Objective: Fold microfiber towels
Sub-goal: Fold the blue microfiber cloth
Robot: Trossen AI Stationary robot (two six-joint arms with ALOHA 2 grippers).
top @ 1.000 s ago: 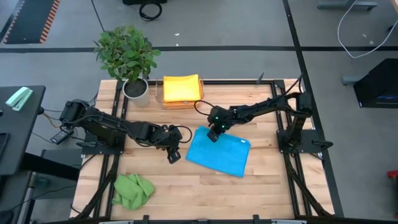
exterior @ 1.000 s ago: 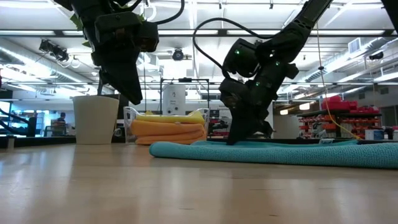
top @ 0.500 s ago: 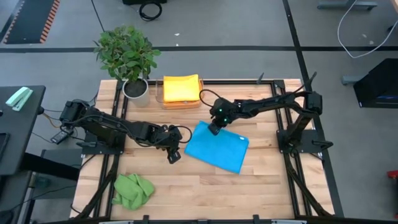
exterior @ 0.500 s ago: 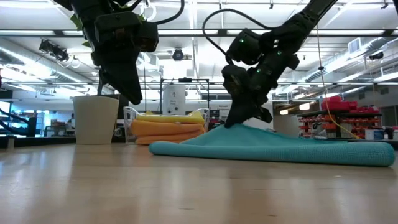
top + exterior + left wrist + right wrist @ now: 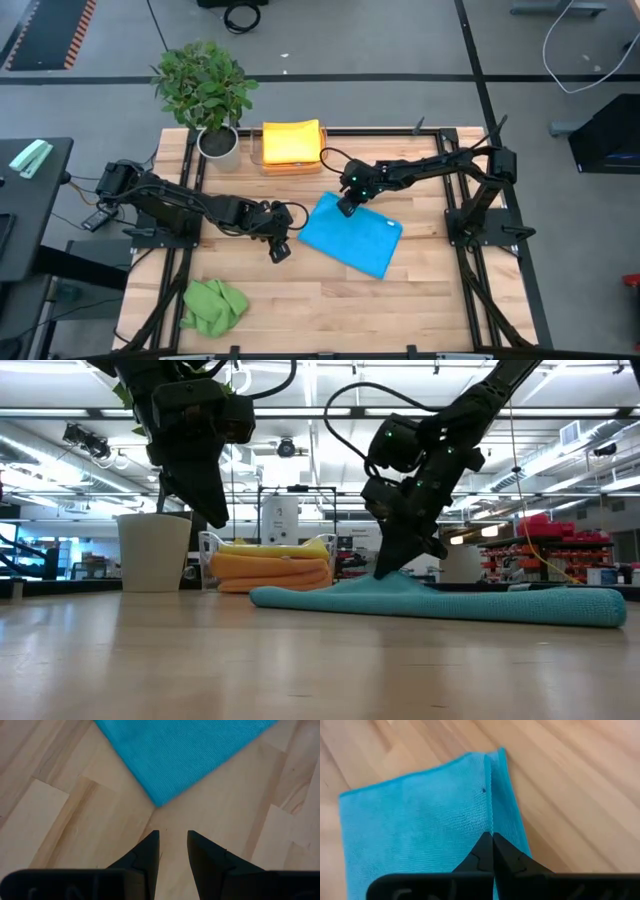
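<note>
1. We log the blue towel point(image 5: 352, 235) flat at mid-table, its far corner pinched up by the right gripper point(image 5: 345, 209)
2. We log the left gripper point(image 5: 280, 249), fingers slightly apart, empty, just beside the towel's near corner

High view: looked straight down from well above, taking in the whole wooden table point(image 5: 330, 300), both arms and the floor around it
Low view: sat at table-top height, faced level across the boards into the room behind, close to the near edge
Left wrist view: looked forward past the left gripper point(image 5: 173, 847), very close to the boards
Right wrist view: looked forward past the right gripper point(image 5: 492, 851), just as close
Shared: all four views caught the blue towel point(image 5: 352, 232) point(image 5: 450, 603) point(image 5: 180, 755) point(image 5: 420, 830); high and low views both showed the yellow-orange stack point(image 5: 291, 143) point(image 5: 270, 565) and the plant pot point(image 5: 219, 143) point(image 5: 152, 550)
</note>
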